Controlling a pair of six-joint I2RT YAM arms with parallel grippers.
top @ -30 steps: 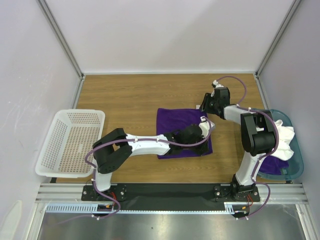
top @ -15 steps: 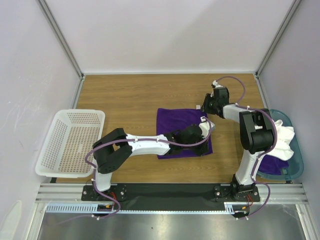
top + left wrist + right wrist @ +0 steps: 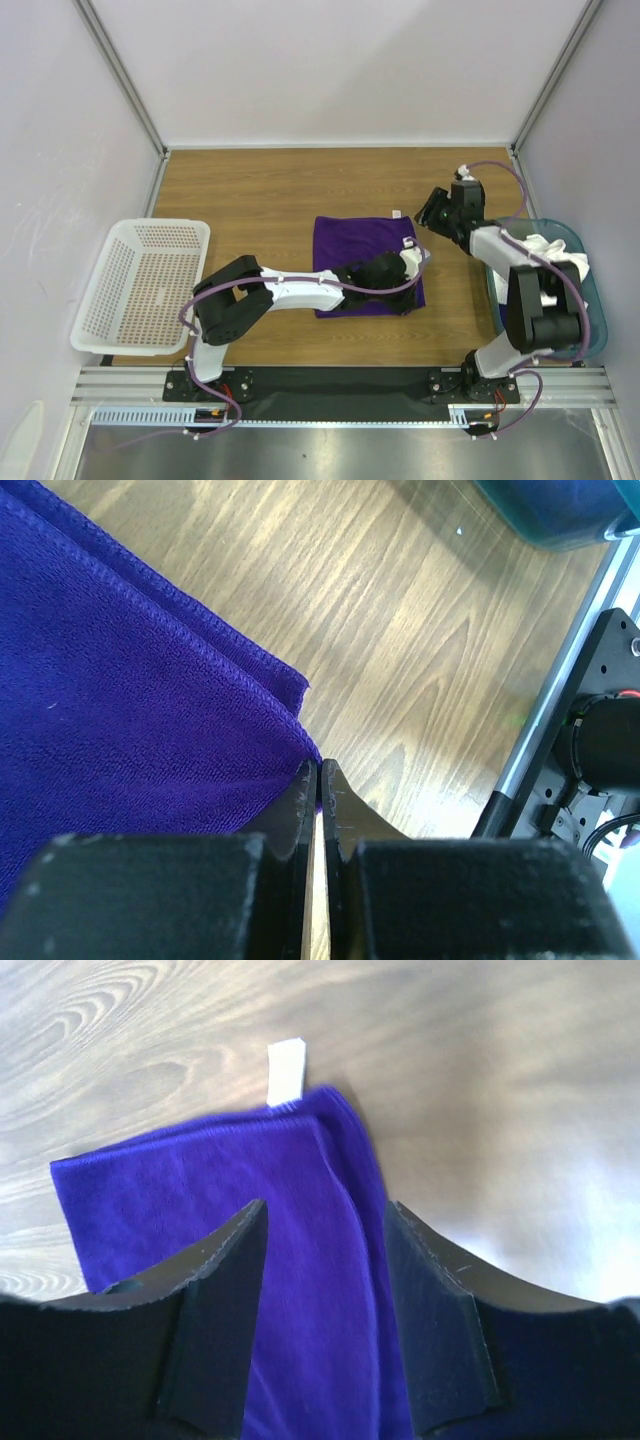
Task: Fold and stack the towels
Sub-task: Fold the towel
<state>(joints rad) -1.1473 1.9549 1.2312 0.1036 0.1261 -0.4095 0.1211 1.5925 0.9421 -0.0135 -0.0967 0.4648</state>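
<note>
- The purple towel (image 3: 352, 240) lies flat in the middle of the wooden table (image 3: 250, 200), in the center of the top view.
- A small white tag (image 3: 286, 1071) sticks out at the towel's far corner, seen near the top of the right wrist view.
- The left gripper (image 3: 318, 775) is squeezed tight — its two tips press together right at the towel's edge, near a corner. I cannot tell if any cloth is caught between them.
- The right gripper (image 3: 325, 1215) has its jaws spread apart. In its own view they frame the towel's tagged corner; in the top view it sits right of the towel, toward the upper right.
- A white towel (image 3: 565, 262) sits bunched up in the teal bin (image 3: 592, 310) at the right edge.
- A white basket (image 3: 108, 268) with little holes stands at the left edge — well apart from the purple towel.
</note>
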